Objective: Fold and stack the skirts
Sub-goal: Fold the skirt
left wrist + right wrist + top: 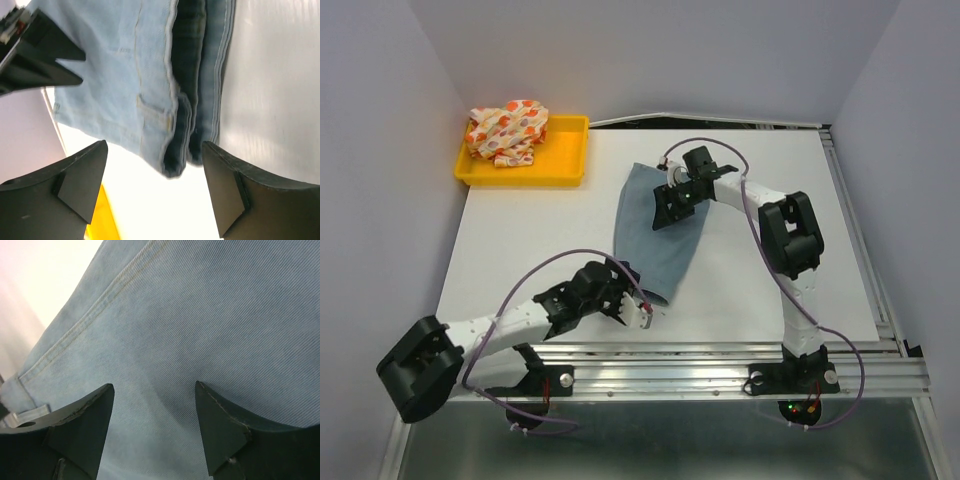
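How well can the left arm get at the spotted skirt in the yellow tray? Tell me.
Probably yes. The spotted skirt lies uncovered in the yellow tray, the left gripper is open and empty, and only bare table lies between; it looks a long stretch, though.

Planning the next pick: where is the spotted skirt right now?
Top view: the spotted skirt lies bunched in the yellow tray at the far left, apart from the denim skirt spread in the middle.
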Robot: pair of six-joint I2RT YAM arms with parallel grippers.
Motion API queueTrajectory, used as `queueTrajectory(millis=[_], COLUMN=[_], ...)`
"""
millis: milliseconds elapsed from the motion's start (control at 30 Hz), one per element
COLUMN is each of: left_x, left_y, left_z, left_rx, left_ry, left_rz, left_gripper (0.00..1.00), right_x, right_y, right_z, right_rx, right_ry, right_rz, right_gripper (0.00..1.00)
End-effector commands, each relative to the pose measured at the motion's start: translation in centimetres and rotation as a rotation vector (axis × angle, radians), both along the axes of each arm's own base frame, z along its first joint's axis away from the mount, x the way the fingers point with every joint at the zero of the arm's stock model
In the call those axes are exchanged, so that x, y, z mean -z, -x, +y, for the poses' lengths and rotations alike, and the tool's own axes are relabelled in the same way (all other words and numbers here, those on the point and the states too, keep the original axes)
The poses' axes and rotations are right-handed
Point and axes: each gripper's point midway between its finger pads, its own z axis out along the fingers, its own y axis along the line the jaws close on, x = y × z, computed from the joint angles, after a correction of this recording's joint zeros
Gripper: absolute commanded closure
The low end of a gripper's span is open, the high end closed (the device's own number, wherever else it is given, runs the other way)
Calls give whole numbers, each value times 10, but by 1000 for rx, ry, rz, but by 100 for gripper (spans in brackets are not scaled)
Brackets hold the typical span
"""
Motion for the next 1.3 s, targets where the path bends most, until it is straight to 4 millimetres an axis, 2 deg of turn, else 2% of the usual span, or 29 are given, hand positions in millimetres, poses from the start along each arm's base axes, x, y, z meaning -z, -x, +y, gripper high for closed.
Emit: queueTrajectory(millis=[0, 67, 133, 167, 267, 300, 367, 400, 567, 767, 967, 1067, 1233, 1267], left_x=[15, 20, 29, 27, 35, 36, 38, 38, 36, 42, 46, 38, 35, 38], left_y=[16, 10, 5, -3, -14, -17, -21, -21, -6, 17, 15, 9, 19, 29], left_z=[33, 44, 48, 48, 43, 40, 32, 29, 8, -8, -20, -33, -43, -43], left_rx=[5, -3, -14, -32, -46, -46, -33, -25, 75, 161, 128, 122, 158, 177], left_ry=[-69, -96, -117, -107, -111, -109, -91, -82, -43, -35, -22, 14, 8, -10], left_rz=[41, 4, 15, 5, 25, 20, 20, 21, 5, 31, 72, 80, 98, 134], left_gripper=[11, 11, 11, 11, 11, 11, 2, 2, 1, 2, 1, 1, 2, 2], right_x=[-34, -37, -29, -24, -8, 4, 18, 32, 63, 74, 79, 79, 84, 86], right_y=[22, 41, 55, 65, 82, 87, 90, 90, 89, 89, 92, 96, 97, 96], right_z=[2, 14, 18, 25, 31, 33, 32, 30, 26, 25, 24, 26, 25, 25], right_rx=[0, -53, -83, -111, -140, -148, -143, -137, -112, -96, -98, -73, -59, -53], right_ry=[-41, -70, -63, -62, -58, -47, -35, -18, 36, 46, 48, 39, 45, 52], right_rz=[32, 74, 111, 124, 175, 205, 234, 255, 291, 315, 327, 362, 380, 383], right_gripper=[29, 30, 32, 33, 35, 35, 38, 39, 41, 42, 42, 43, 44, 44])
